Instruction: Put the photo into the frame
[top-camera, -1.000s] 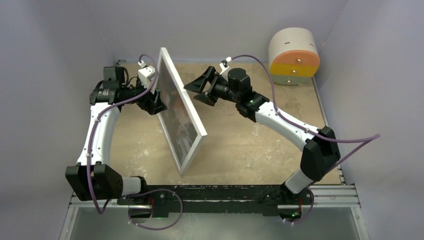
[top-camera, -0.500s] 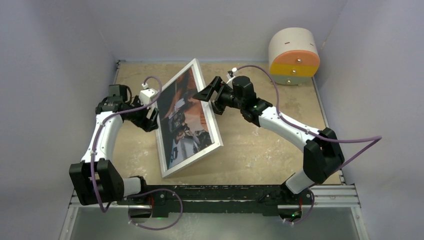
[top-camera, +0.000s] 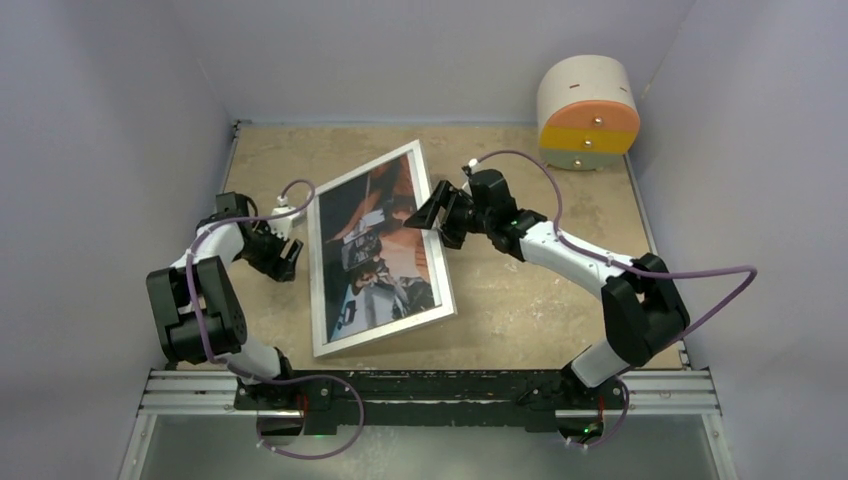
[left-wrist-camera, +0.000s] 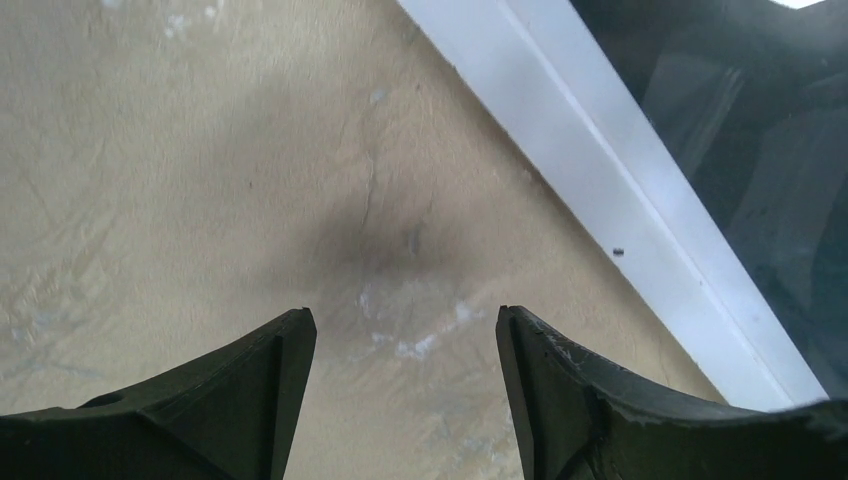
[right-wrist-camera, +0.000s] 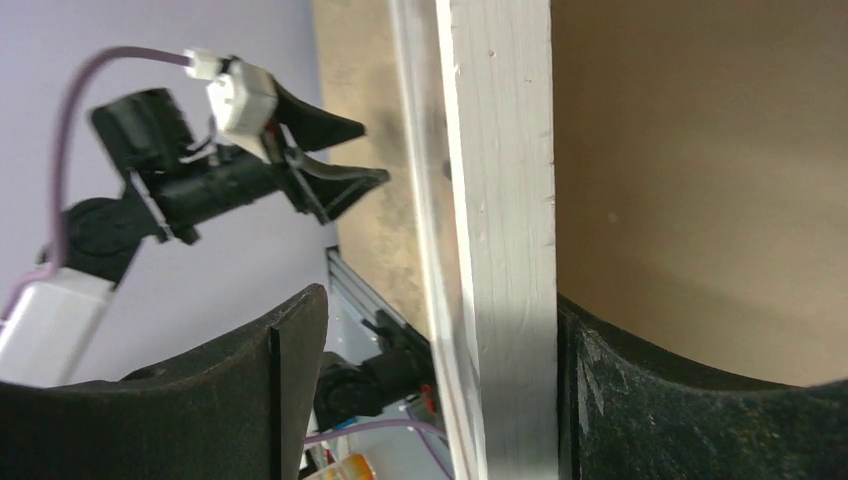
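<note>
The frame (top-camera: 383, 335) lay tilted face-up, its right edge off the surface (top-camera: 550, 300) — right gripper (top-camera: 425, 207) spread astride its edge, left gripper (left-wrist-camera: 405, 320) spread beside it.

The scuffed, pale-blotched beige worktop (top-camera: 540, 300) carries the frame (top-camera: 385, 329), which lies face up and askew left of centre with its white left edge down on the surface, and a white, yellow and orange drum (top-camera: 588, 110) at the far right corner.
</note>
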